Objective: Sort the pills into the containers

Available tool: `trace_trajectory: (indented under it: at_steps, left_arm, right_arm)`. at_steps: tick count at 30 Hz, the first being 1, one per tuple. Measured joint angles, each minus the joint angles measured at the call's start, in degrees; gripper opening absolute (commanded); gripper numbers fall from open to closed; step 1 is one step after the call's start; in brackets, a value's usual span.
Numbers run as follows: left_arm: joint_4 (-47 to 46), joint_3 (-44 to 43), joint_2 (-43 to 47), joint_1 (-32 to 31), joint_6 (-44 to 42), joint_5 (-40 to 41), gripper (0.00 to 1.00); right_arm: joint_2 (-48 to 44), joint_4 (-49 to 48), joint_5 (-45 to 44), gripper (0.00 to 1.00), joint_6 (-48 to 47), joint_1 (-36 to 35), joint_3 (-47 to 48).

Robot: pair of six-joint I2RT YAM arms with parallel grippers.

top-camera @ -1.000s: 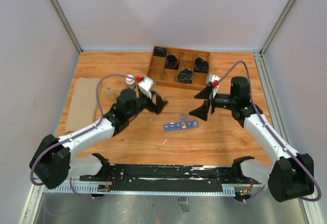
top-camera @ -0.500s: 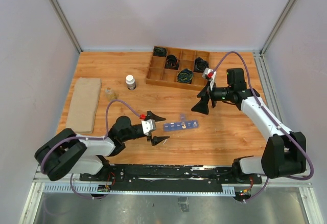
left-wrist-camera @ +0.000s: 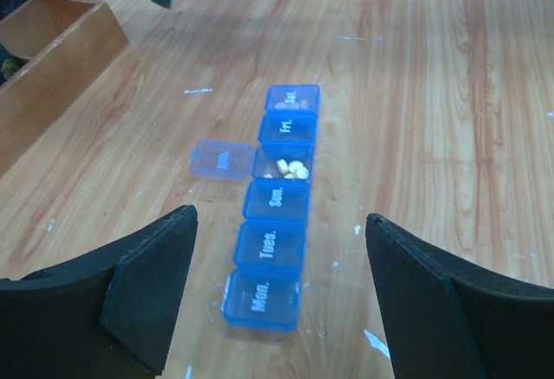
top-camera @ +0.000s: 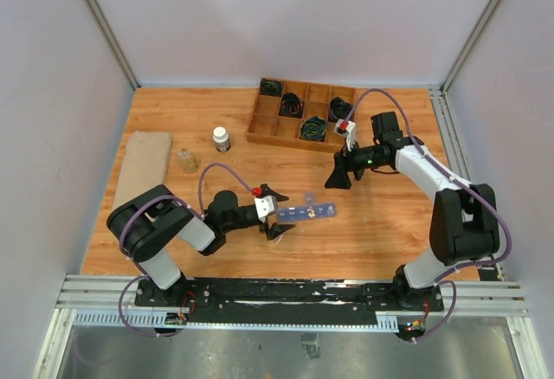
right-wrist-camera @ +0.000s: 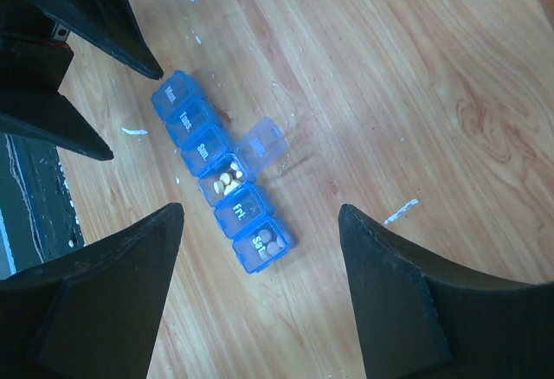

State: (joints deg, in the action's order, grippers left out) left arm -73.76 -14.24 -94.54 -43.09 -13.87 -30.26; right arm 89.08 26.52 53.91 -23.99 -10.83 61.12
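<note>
Containers (left-wrist-camera: pixel 279 206), one lid (left-wrist-camera: pixel 221 159) flipped open, seemingly yellowish pills (left-wrist-camera: pixel 290 170) inside

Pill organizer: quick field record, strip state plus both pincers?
organizer: blue strip on wooden table, six compartments visible
open compartment: fourth from Mon. end, lid flipped aside, pale pills inside
Sat. compartment: pills showing through
left pincer: open, at the Mon. end, holding nothing
right pincer: open, above the table, apart from the strip

Pill strip (top-camera: pixel 305 212) just right of L end effector (top-camera: pixel 280 214); tray (top-camera: pixel 262 125) well behind, bottle (top-camera: pixel 222 139) behind-left.
</note>
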Motion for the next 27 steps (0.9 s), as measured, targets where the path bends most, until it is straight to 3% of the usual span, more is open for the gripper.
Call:
trace_trajectory:
  at_steps: [16, 22, 27]
  left_arm:
    - [16.9, -8.6, -4.2, -1.9, -5.7, 5.0, 0.77]
    - [20.6, -9.6, -4.7, -2.0, -6.7, 6.3, 0.69]
    - [21.7, -11.3, -5.6, -2.1, -6.6, 6.5, 0.6]
  right_arm:
    - [5.0, 1.0, -2.8, 0.68, 1.7, -1.0, 1.3]
    - [6.2, 1.0, -3.5, 0.68, 2.1, -2.2, 1.3]
    - [8.3, 0.3, -5.6, 0.55, 4.8, -2.4, 1.3]
